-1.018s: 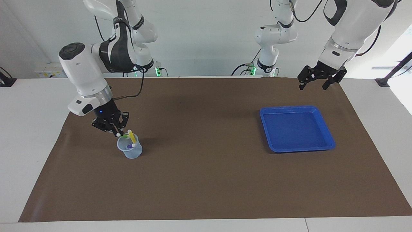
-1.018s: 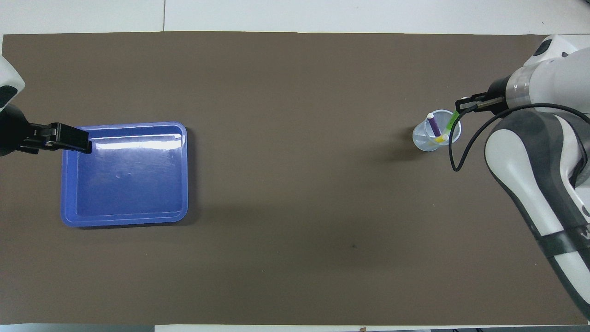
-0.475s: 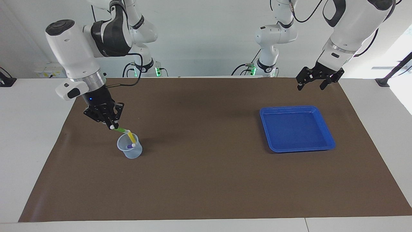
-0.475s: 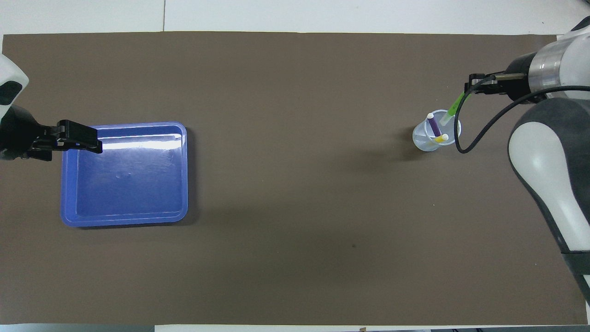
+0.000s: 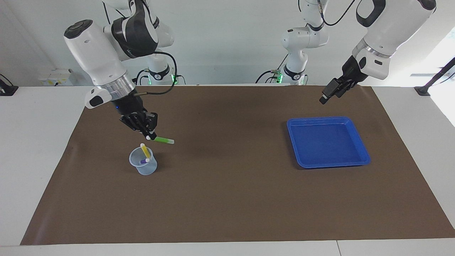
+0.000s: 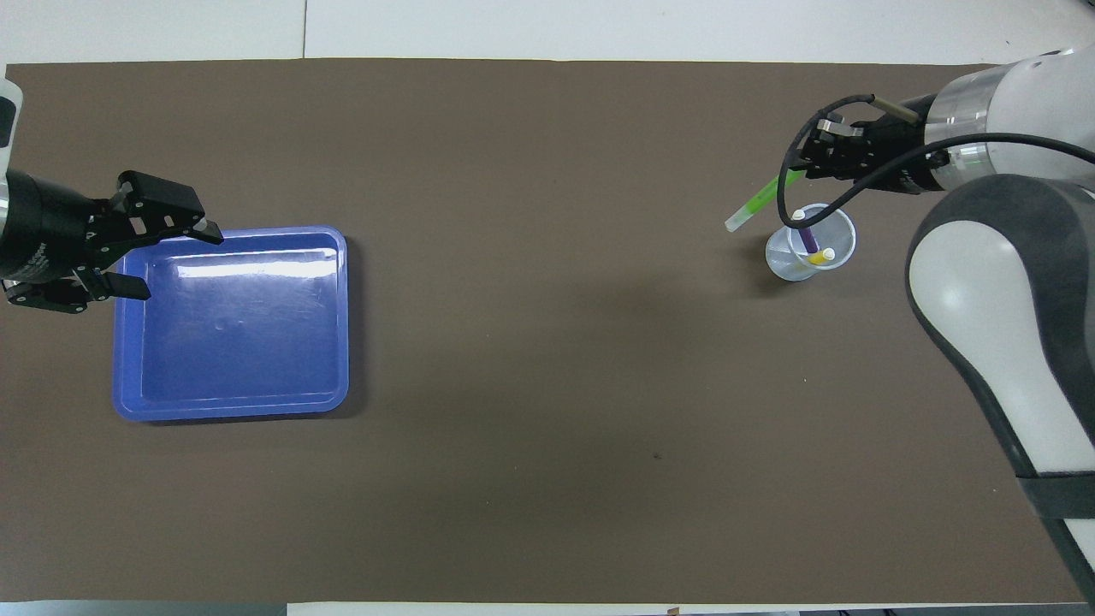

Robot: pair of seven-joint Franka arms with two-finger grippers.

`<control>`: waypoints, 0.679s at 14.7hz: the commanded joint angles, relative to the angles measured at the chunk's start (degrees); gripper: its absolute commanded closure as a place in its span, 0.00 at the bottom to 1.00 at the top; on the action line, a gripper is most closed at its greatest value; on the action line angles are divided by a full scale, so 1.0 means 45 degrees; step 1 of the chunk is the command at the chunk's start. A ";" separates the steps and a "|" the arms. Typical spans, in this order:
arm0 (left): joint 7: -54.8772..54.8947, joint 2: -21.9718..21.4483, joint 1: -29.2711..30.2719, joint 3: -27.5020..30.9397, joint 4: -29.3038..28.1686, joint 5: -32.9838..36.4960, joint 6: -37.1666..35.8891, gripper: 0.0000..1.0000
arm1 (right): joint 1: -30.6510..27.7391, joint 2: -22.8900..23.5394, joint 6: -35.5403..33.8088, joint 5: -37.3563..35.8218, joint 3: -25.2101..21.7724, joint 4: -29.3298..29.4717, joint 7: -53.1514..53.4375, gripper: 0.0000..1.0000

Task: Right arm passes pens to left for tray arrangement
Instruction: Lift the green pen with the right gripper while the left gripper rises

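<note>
Toward the right arm's end of the desk: a translucent cup (image 5: 143,161) stands on the brown mat (image 5: 227,199), holding the yellow pen (image 5: 144,150) and purple pen (image 5: 144,161).
Right gripper (image 5: 152,137): clenched on one end of the green pen (image 5: 164,140), held nearly level in the air just beside the cup's rim.
Left gripper (image 6: 175,257): released, fingers spread, over the tray's corner nearest the left arm's end of the desk.
Tray (image 5: 359,140): toward the left arm's end, holding nothing.
Open room: wide bare mat between cup and tray, and out to the desk edge farthest from the robots.
View difference: the overhead view shows the left gripper's spread; the facing view shows it edge-on, and shows the green pen lifted above the cup.
</note>
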 commanded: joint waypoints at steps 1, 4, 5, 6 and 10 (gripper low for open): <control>-0.4625 -0.0191 -0.0897 0.0039 -0.0261 -0.0169 0.1042 0.00 | -0.0105 0.0847 0.0131 0.0213 0.1060 0.1239 0.3133 1.00; -0.9176 0.0004 -0.1504 0.0020 0.0032 -0.0188 0.1375 0.00 | -0.0066 0.1024 0.0248 0.0135 0.2269 0.1534 0.6353 1.00; -1.0582 0.0005 -0.1641 0.0019 0.0033 -0.0189 0.1473 0.00 | -0.0046 0.1043 0.0461 0.0115 0.2642 0.1534 0.7312 1.00; -1.1718 0.0005 -0.1816 0.0019 0.0013 -0.0189 0.1590 0.00 | -0.0046 0.1082 0.0521 0.0077 0.2955 0.1553 0.7998 1.00; -1.4323 -0.0073 -0.2326 -0.0039 -0.0239 -0.0383 0.1688 0.00 | 0.0032 0.1083 0.0522 -0.0040 0.3855 0.1554 0.9370 1.00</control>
